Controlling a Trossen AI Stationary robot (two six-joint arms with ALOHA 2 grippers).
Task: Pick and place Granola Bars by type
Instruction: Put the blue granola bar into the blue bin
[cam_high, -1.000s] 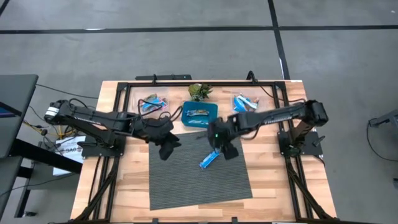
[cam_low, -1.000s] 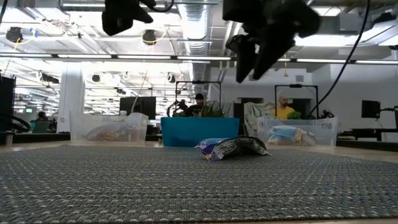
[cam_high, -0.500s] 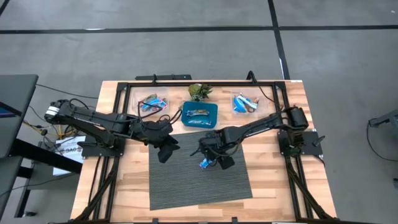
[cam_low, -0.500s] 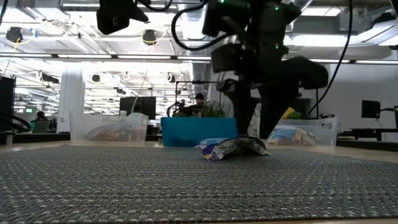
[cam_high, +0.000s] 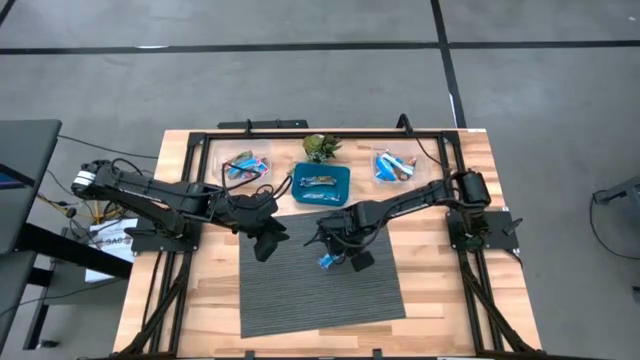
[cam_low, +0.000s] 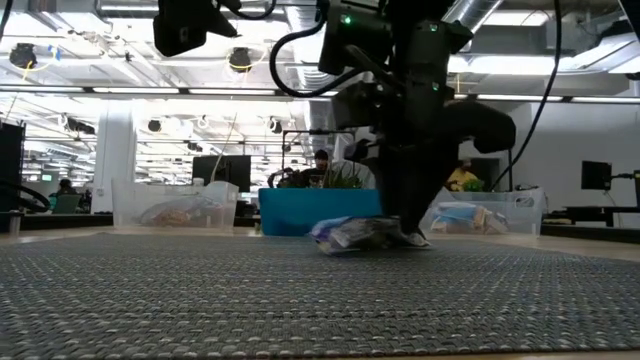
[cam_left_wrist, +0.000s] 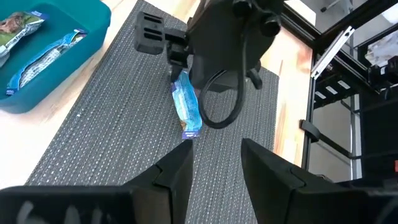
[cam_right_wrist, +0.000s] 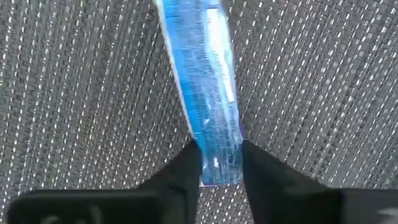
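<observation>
One bar in hand: blue bar (cam_right_wrist: 208, 118) on the grey mat (cam_high: 300, 300), near the blue dish (cam_high: 341, 176).
Right tool (cam_right_wrist: 219, 163): fingers straddle it, touching.
Left tool (cam_left_wrist: 216, 163): apart, waiting nearby.
Left: dish bars (cam_high: 320, 182) unsorted.

Glossy blue bar wrapper (cam_right_wrist: 205, 106), woven mat (cam_right_wrist: 74, 93)

We note one blue-wrapped granola bar (cam_right_wrist: 205, 99) lying flat on the grey woven mat (cam_high: 300, 295), one end pinched between the right gripper's fingers (cam_right_wrist: 186, 171). Two more bars (cam_left_wrist: 31, 46) lie side by side in the blue dish (cam_high: 322, 184) — one blue, one green-tan. Further wrapped bars fill the two clear bins (cam_high: 246, 166) behind
</observation>
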